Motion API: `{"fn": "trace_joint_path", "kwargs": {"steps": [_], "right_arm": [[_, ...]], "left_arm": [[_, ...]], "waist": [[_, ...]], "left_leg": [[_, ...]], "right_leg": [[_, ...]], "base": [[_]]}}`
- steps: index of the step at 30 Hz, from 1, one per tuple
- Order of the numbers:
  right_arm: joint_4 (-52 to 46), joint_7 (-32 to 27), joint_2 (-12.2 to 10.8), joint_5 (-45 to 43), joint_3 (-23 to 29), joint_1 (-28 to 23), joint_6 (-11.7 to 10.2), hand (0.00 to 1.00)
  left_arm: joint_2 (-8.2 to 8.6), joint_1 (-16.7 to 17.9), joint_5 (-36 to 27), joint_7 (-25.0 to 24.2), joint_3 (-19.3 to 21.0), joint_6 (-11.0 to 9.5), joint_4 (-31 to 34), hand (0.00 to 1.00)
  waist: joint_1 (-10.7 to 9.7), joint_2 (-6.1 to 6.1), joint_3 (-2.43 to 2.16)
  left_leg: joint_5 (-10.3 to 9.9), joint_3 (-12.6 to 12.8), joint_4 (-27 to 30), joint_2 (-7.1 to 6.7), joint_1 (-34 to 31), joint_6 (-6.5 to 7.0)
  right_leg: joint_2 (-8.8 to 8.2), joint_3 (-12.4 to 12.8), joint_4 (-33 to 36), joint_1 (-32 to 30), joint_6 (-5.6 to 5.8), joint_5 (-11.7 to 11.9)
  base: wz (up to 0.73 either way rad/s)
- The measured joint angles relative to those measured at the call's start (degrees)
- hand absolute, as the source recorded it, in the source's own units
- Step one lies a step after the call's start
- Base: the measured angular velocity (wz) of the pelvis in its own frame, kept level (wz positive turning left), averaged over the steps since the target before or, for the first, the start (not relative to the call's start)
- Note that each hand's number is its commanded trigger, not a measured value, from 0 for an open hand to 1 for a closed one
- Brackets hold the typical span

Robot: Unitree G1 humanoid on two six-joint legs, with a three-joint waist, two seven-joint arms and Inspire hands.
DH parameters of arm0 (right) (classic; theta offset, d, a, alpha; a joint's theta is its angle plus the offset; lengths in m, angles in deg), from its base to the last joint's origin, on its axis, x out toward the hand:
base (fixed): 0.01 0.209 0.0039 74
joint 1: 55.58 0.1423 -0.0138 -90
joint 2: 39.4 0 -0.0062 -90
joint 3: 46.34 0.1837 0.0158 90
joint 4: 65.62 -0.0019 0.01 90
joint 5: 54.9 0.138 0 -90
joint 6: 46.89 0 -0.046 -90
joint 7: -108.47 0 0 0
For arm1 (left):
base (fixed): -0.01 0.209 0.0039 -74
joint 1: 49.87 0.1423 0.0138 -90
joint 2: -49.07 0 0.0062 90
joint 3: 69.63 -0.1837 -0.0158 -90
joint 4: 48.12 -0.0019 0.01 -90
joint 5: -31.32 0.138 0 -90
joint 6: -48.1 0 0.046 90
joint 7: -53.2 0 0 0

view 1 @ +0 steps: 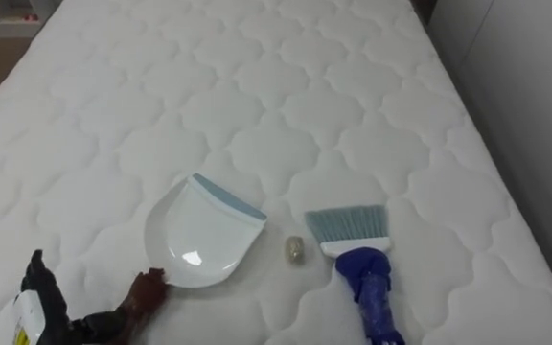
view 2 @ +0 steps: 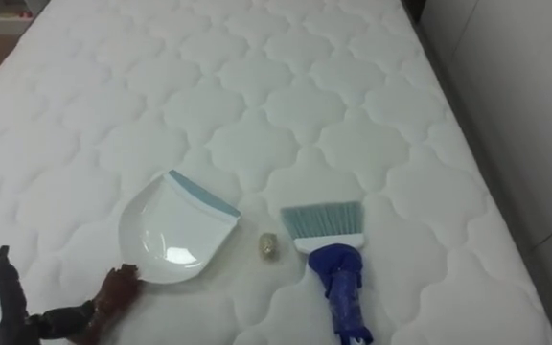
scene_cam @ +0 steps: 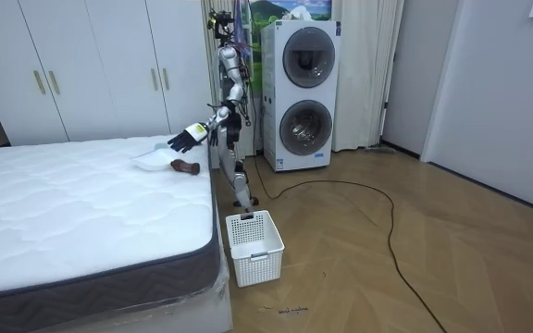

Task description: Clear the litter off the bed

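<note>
Here the scrap (view 1: 294, 250) lies between dustpan (view 1: 199, 235) and brush (view 1: 353, 235) by the near edge of the bed (view 1: 257, 77); the left hand (view 1: 38, 297) sits at the dustpan's handle (view 1: 145, 287), grip unclear.

Your robot is slim and silver-grey in the room view, with darker joints and a dark head. Straps run from its shoulders toward 12 o'clock, and a dark cable trails from its feet toward 4 o'clock. Its left hand (view 1: 44, 299), at 7 o'clock in the left eye view, is black, with a white, yellow-marked tag.
</note>
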Motion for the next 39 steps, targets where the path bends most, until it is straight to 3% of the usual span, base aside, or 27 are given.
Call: {"fn": "trace_joint_path", "kwargs": {"steps": [13,15,20,22,23,24,25,26,27,28,30,32,35,39], "right_arm": [[0.43,2.18,0.35,0.31,-2.66,1.69,-0.32,0.0],[0.59,2.12,0.64,0.29,-3.89,3.43,0.11,0.0],[2.46,1.54,0.5,0.27,-5.64,7.29,0.23,0.0],[2.45,0.95,0.51,0.28,-6.62,7.6,0.24,0.0],[2.41,0.24,0.64,0.57,-6.73,8.19,0.14,0.0],[2.49,-0.53,1.04,1.23,-7.25,9.55,0.17,0.0],[2.39,-0.8,1.02,1.31,-8.33,10.31,0.14,0.0],[1.81,-1.53,1.49,1.23,-10.65,11.39,-0.33,0.0],[2.23,-2.41,1.6,1.33,-11.25,10.97,-0.41,0.0],[2.86,-2.61,1.6,1.48,-11.4,10.86,-0.28,0.0],[3.53,-2.6,1.38,1.52,-12.21,11.12,0.2,0.0],[4.38,-2.63,1.1,1.54,-12.35,12.26,0.12,0.0],[4.64,-3.05,0.99,1.58,-13.38,14.22,0.36,0.0],[4.34,-3.08,1.18,2.89,-14.58,14.88,0.41,0.0]], "left_arm": [[-0.31,-3.29,0.04,0.34,-2.29,-0.63,-0.35,0.0],[-0.48,-5.88,0.03,0.23,-4.79,-0.63,-3.33,0.0],[-0.45,-10.23,0.05,-1.46,-8.21,-0.56,-11.47,0.0],[-0.43,-11.36,0.04,-1.97,-8.78,-0.53,-13.59,0.0],[-0.4,-12.35,-0.04,-1.99,-9.16,-0.38,-15.78,0.0],[-0.67,-12.85,-0.13,-1.96,-9.12,-0.24,-17.28,0.0],[-1.1,-12.91,-0.14,-1.93,-8.82,-0.22,-17.67,0.0],[-1.13,-14.04,-0.07,-2.13,-8.07,0.12,-19.16,0.0],[-0.81,-16.22,-0.06,-2.51,-8.6,0.07,-20.45,0.0],[-0.8,-17.49,-0.14,-2.74,-9.16,-0.06,-21.35,0.0],[-0.84,-21.47,-0.13,-3.04,-10.41,-0.15,-23.67,0.0],[-0.89,-22.41,-0.25,-3.02,-10.66,-0.21,-24.81,0.0],[-0.89,-22.23,-0.65,-3.31,-12.15,0.35,-27.55,0.0],[-0.79,-22.23,-2.54,-4.52,-13.24,1.55,-28.35,0.0]], "waist": [[-0.85,0.1,0.35],[-0.73,0.45,0.58],[-0.96,0.69,0.56],[-1.04,0.95,0.72],[-0.69,1.43,0.96],[-0.44,2.2,1.56],[-0.52,1.78,1.42],[-1.69,1.97,1.45],[-3.12,2.04,1.46],[-3.28,2.07,1.48],[-3.46,1.93,1.64],[-2.37,1.86,1.64],[-2.44,2.52,2.02],[-2.36,2.36,2.17]], "left_leg": [[0.18,0.16,0.06,0.03,-3.65,0.19],[0.53,0.16,0.07,0.03,-5.49,0.34],[0.96,-0.78,0.13,0.11,-8.98,0.34],[1.07,-2.8,0.06,0.15,-9.47,0.37],[1.38,-6.54,-0.17,0.4,-9.29,0.43],[1.47,-11.99,-0.11,1.61,-9.31,0.44],[1.48,-12.76,0.45,1.59,-10.17,0.38],[0.92,-11.8,2.0,1.78,-12.53,-0.93],[1.33,-8.54,1.99,1.79,-14.22,-1.55],[1.47,-7.22,1.61,1.8,-14.74,-1.52],[2.79,-2.68,0.81,1.77,-16.37,0.0],[3.09,-1.49,1.22,1.27,-16.7,0.26],[3.07,-1.02,2.2,0.43,-17.69,0.33],[3.23,0.44,3.58,0.16,-20.22,0.75]], "right_leg": [[0.03,0.54,0.24,-3.97,0.05,0.46],[0.02,0.62,0.11,-5.84,0.05,0.98],[0.06,0.61,1.37,-9.76,-0.08,1.21],[0.19,0.74,3.45,-11.87,-0.09,1.2],[0.26,0.1,8.76,-15.14,-0.28,1.03],[1.4,1.92,10.95,-19.71,-1.92,-0.27],[2.23,2.96,7.35,-21.46,-3.17,1.38],[2.48,1.08,5.14,-22.17,-3.41,7.5],[2.22,-0.05,4.76,-22.27,-3.52,7.72],[2.27,0.85,4.61,-22.27,-3.52,7.72],[2.29,4.14,4.9,-23.53,-3.2,7.55],[2.19,2.92,6.25,-24.92,-3.1,7.52],[0.84,-0.9,6.13,-25.22,-3.05,7.49],[0.04,-1.18,7.91,-27.76,-2.66,7.23]], "base": [[-0.01],[0.0],[-0.06],[-0.19],[-0.59],[-0.75],[-0.57],[0.13],[0.44],[0.65],[0.42],[-0.23],[-0.15],[0.06]]}}
